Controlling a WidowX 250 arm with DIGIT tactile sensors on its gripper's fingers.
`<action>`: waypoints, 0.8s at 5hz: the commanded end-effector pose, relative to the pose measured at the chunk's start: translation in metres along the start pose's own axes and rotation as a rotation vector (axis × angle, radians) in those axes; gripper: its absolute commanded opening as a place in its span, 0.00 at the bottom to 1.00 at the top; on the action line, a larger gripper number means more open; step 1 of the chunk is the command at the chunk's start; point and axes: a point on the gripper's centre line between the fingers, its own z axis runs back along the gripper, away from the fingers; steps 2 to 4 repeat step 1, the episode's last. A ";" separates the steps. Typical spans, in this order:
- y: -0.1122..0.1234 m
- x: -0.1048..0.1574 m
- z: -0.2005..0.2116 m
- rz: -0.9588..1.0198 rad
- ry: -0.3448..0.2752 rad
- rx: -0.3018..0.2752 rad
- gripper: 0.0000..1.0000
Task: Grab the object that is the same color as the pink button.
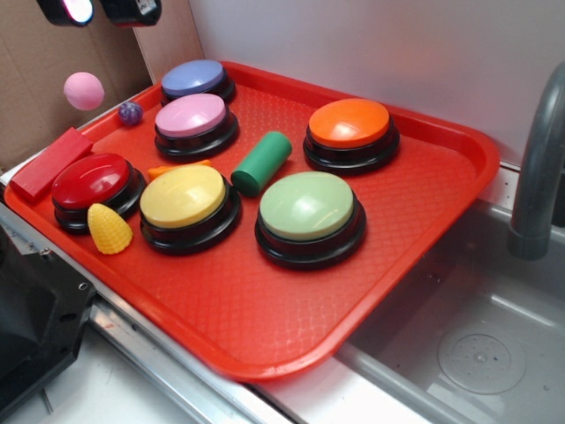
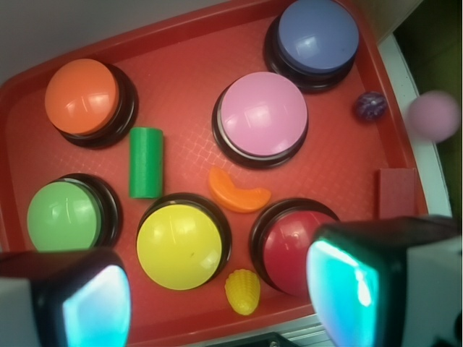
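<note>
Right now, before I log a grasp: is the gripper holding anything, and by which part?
Nothing is held. The gripper is open, with nothing between its fingers. The pink ball is apart from it, off to one side.

**Bystanders on the tray**

Red tray (image 1: 441, 177) beside a grey sink (image 1: 477, 353), grey faucet (image 1: 540, 168) at its far side. On the tray: blue button (image 1: 193, 78), orange button (image 1: 350, 123), green button (image 1: 307, 206), yellow button (image 1: 184, 196), red button (image 1: 92, 180). Green cylinder (image 1: 262, 162) lying between orange and yellow buttons. Orange slice (image 2: 237, 192) tucked between yellow and red. Yellow cone (image 1: 109, 229) touching the red button's front. Purple ball (image 1: 131, 112) near the blue button. Red block (image 1: 51, 163) on the tray's left rim.
</note>
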 end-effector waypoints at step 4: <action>0.003 0.005 0.012 0.007 -0.049 0.004 1.00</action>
